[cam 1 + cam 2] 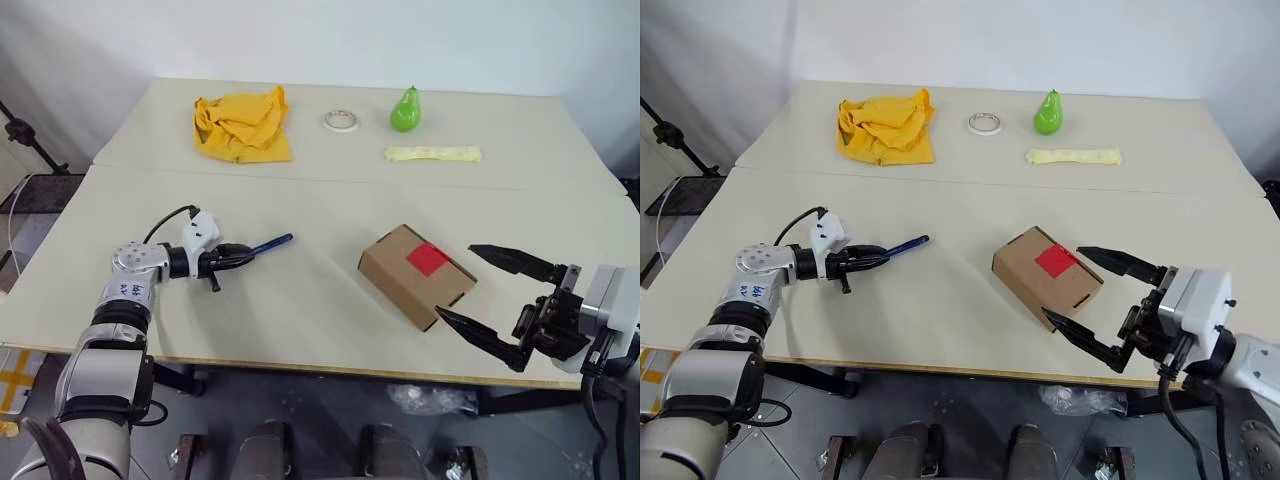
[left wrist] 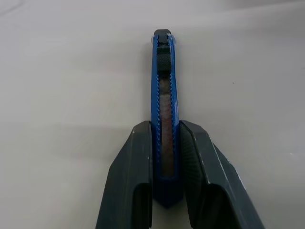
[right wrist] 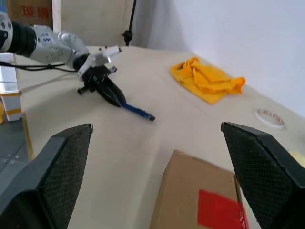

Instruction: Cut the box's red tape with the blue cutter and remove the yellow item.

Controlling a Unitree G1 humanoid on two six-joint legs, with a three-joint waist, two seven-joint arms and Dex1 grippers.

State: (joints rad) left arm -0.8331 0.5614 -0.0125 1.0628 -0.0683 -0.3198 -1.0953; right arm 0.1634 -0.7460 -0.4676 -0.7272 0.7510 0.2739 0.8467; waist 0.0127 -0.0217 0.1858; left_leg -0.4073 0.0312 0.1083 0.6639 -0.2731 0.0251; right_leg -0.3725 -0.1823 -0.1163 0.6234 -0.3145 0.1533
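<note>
I see my left gripper (image 1: 243, 256) clamped on the blue cutter (image 1: 272, 242) on the desk's (image 1: 320, 330) left half, and my right gripper (image 1: 478, 290), fingers wide apart, beside the box (image 1: 405, 280) with red tape (image 1: 428, 259) near the front edge.

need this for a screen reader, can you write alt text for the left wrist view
The left end effector has its two black fingers closed on the sides of the blue cutter, which points straight away from the camera over the plain beige table.
</note>
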